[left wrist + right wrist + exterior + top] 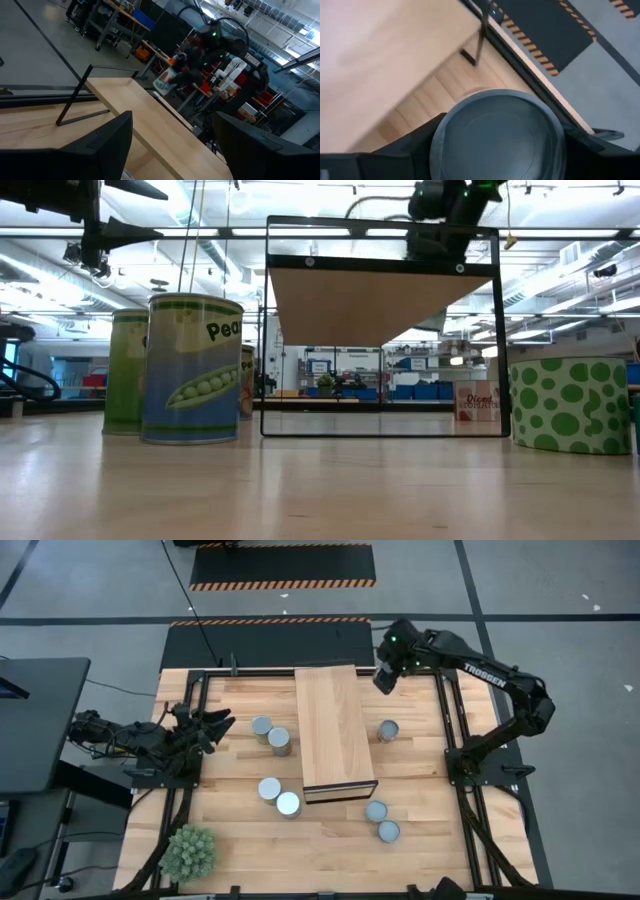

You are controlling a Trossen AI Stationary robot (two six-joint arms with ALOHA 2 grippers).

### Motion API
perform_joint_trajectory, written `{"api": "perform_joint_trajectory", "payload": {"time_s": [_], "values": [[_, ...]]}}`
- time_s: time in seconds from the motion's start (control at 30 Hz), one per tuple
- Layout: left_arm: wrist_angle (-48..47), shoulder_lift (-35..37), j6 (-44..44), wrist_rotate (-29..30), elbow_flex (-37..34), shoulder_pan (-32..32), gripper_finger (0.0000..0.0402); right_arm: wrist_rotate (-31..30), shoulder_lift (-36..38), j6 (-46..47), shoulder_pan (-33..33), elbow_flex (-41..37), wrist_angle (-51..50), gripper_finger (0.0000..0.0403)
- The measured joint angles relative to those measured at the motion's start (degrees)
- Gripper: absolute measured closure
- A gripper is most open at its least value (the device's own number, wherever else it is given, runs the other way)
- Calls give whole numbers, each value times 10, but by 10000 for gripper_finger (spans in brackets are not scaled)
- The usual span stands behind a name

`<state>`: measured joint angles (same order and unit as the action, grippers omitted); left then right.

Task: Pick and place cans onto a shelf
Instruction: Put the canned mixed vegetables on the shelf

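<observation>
Our right gripper (385, 678) grips a can (497, 132), grey with a round ridged top, beside the far end of the light-wood shelf (333, 730). Our left gripper (218, 724) waits open at the table's left edge. We read "Pea" on a pea-pictured can (191, 368) and "TROSSEN" on the right arm (480, 670).

grey floor (90, 600), striped dark mats (282, 566)

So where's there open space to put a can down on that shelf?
The whole top of the shelf is bare. The right gripper holds a can by its far right corner. On the table, cans crowd both sides; the front strip past the plant is free.
</observation>
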<state>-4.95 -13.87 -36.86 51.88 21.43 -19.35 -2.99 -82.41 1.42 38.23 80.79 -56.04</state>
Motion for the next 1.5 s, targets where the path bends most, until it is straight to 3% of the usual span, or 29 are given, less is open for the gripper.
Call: {"api": "perform_joint_trajectory", "payload": {"time_s": [0.27, 0.5, 0.97, 1.5], "values": [[0, 0, 0, 0, 0, 0, 120, 35, -14, 41, -32, 54, 53, 110], [0, 0, 0, 0, 0, 0, 120, 21, -107, 40, -58, 135, 45, 110], [0, 0, 0, 0, 0, 0, 120, -15, -291, 55, -59, 390, -147, 110], [-5, 0, 0, 0, 0, 0, 120, -19, -322, 27, -58, 402, -156, 108]]}}
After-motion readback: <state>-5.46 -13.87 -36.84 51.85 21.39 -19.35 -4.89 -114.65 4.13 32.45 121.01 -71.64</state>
